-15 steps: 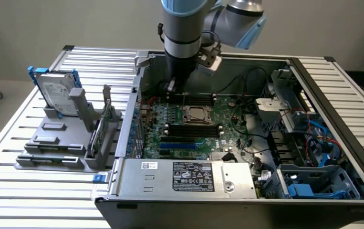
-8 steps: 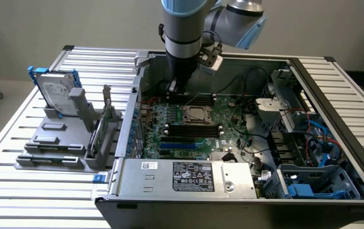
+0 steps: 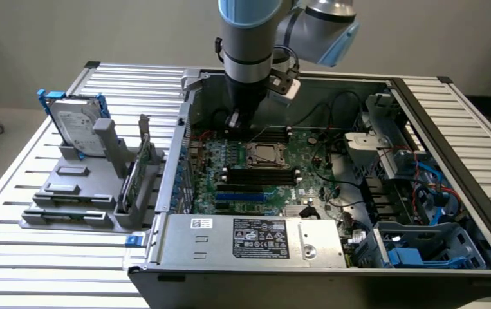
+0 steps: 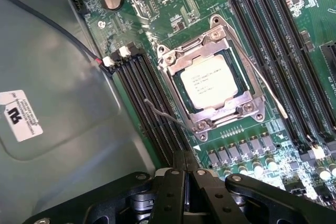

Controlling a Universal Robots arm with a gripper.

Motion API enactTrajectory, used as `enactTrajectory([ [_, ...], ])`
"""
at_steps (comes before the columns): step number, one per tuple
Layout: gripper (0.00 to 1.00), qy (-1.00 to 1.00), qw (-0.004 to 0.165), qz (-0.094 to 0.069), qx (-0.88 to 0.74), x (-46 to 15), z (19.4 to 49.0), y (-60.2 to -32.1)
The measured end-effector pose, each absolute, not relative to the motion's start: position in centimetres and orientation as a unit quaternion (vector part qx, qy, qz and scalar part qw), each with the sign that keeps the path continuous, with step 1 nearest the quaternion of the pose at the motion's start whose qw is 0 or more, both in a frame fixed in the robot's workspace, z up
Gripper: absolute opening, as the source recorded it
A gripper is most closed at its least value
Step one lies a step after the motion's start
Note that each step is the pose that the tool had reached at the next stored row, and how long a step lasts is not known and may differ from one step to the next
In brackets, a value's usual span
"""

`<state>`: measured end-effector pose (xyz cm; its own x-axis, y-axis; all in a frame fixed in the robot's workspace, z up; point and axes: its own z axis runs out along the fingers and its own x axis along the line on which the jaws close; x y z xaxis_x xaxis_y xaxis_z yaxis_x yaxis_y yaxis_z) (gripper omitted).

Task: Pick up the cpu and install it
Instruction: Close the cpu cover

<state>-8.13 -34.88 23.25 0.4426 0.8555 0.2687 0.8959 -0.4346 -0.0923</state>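
The cpu (image 4: 207, 85), a small square chip with a silver-grey printed top, lies inside the silver metal socket frame (image 4: 249, 95) on the green motherboard (image 4: 184, 3), and the frame sits down over its edges. In the exterior view the cpu (image 3: 265, 154) is at the board's middle. My gripper (image 4: 184, 157) hovers just off one corner of the socket, its two black fingers pressed together with nothing between them. Seen from outside, the gripper (image 3: 235, 120) hangs low inside the case, just behind the socket.
Black memory slots (image 4: 152, 103) flank the socket on both sides. A thin wire lever (image 4: 160, 113) sticks out near my fingertips. The case wall (image 4: 47, 77) is close by. A hard drive (image 3: 78, 123) stands in a grey rack at the exterior view's left; the power supply (image 3: 254, 238) lies in front.
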Motion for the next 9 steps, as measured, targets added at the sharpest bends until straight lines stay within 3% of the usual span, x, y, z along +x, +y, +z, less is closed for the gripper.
enactTrajectory([
  [9, 0.11, -0.518, 0.109, -0.091, -0.844, -7.3, 21.8, -34.9],
])
